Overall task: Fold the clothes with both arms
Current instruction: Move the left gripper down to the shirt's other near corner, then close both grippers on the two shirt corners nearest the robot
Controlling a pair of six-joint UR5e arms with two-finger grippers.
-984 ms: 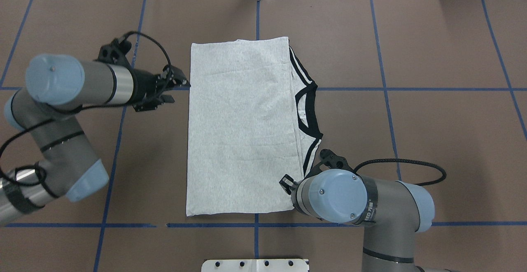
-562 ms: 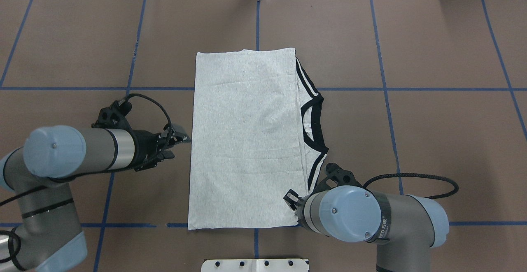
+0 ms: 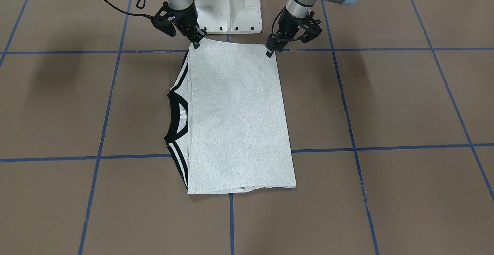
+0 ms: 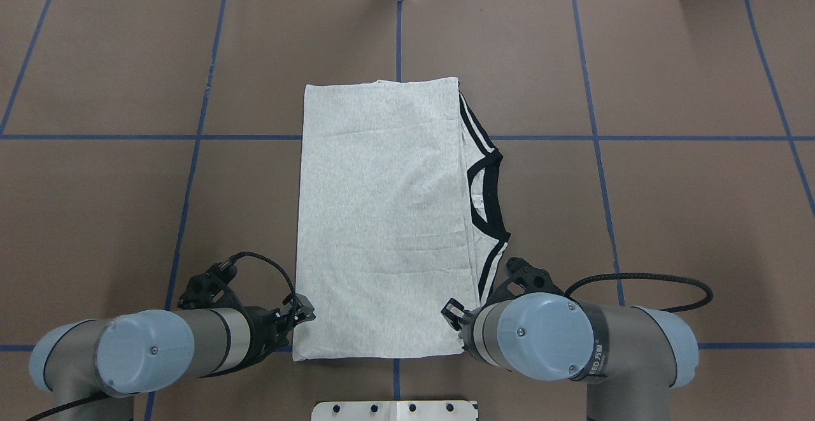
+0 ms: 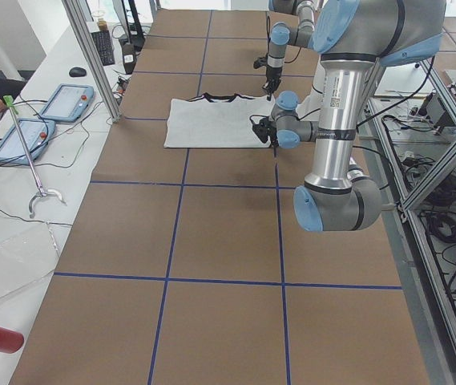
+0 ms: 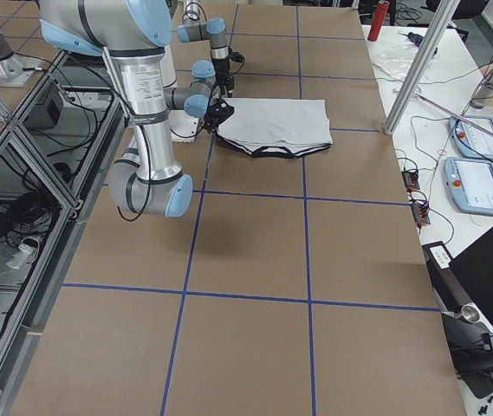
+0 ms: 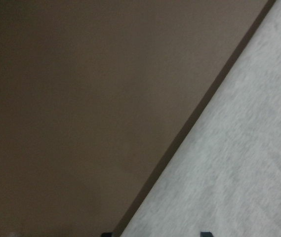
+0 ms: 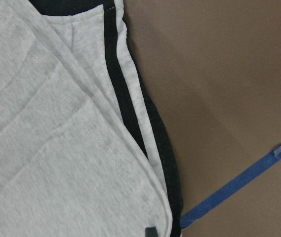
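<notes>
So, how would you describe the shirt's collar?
On the brown table lies a folded grey T-shirt. Its collar pokes out midway along the edge nearer the right arm: one thick curved black band, unlike the thin double stripes flanking it.

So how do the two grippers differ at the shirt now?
The left gripper is at the shirt's plain corner; the right gripper is at the corner with black stripes. From overhead, the left gripper shows plainly, while the right gripper mostly hides under its wrist. Both are at the shirt's same short edge.
</notes>
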